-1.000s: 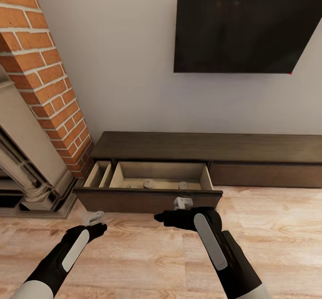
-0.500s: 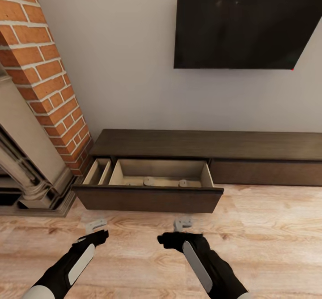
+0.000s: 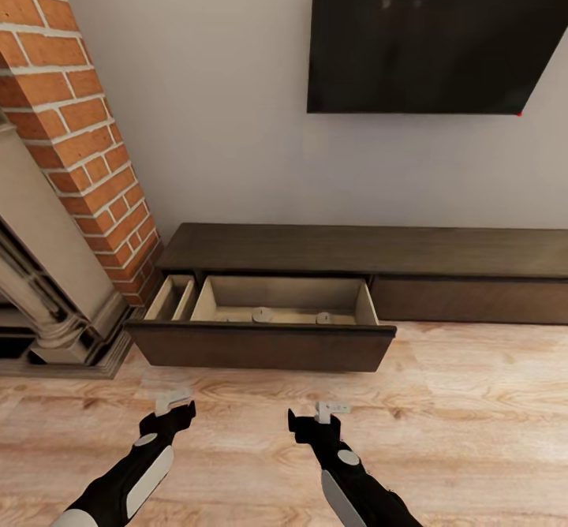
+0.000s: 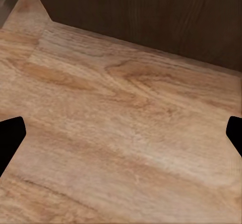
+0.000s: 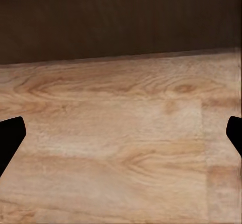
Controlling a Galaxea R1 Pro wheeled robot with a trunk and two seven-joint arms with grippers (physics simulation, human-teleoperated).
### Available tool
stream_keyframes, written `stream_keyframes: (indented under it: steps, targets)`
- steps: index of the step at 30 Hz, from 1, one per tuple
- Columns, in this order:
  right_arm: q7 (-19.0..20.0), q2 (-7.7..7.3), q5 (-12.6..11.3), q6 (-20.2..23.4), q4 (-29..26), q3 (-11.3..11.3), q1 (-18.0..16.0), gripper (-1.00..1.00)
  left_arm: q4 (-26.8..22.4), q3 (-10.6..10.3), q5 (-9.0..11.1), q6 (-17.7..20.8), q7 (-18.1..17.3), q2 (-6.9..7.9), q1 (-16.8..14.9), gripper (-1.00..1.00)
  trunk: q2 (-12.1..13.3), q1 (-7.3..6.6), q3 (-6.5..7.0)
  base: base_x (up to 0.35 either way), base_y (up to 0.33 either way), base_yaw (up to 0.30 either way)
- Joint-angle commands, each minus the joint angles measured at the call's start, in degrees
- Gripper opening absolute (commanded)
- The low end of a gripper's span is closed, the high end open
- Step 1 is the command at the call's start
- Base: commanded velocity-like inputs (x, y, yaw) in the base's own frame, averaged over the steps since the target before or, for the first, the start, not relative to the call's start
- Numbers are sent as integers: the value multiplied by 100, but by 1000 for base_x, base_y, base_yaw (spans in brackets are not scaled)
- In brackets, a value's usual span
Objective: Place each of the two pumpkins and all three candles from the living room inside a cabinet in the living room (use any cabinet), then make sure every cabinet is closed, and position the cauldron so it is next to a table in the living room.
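The cabinet [image 3: 371, 263] stands against the wall, its left drawer [image 3: 264, 345] pulled wide open. On the drawer floor lie pale candles [image 3: 262, 315], two plainly seen and perhaps a third half hidden behind the front panel. No pumpkins or cauldron can be seen here. Both pincers hang low over the wood floor [image 3: 465, 401], short of the drawer front: the left pincer [image 3: 173, 400] and right pincer [image 3: 331, 409] are each spread open and empty, their fingertips at the edges of the wrist views. If closing comes next, both should press flat and evenly on the panel, so the drawer slides straight. A brick fireplace [image 3: 71, 140] flanks the cabinet.
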Motion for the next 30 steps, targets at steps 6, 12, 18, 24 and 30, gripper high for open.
stream_keyframes:
  steps: [6, 12, 18, 24, 30]
  targets:
    - [-45, -11, -73, -897, 349, 9, -5, 100, -4, -100, 11, -69, 49, -138, -5, 100, -244, 132, -113, 0, 0, 0]
    - [-45, -25, -73, -1397, 408, -26, -5, 100, -1, -393, 7, -362, 50, -188, -12, 100, -485, 263, -220, 0, 0, 0]
    - [-45, -118, -75, -1705, 424, -29, -11, 100, -65, -523, -6, -419, 49, -199, -25, 100, -726, 395, -328, 0, 0, 0]
    - [-65, -121, 186, -1853, 493, -26, -49, 100, -119, -543, -15, -701, 48, -267, -55, 100, -966, 527, -436, 0, 0, 0]
    - [-71, -86, 271, -2294, 704, -29, -81, 100, -185, -534, -473, -804, 54, -374, -74, 100, -1207, 659, -544, 0, 0, 0]
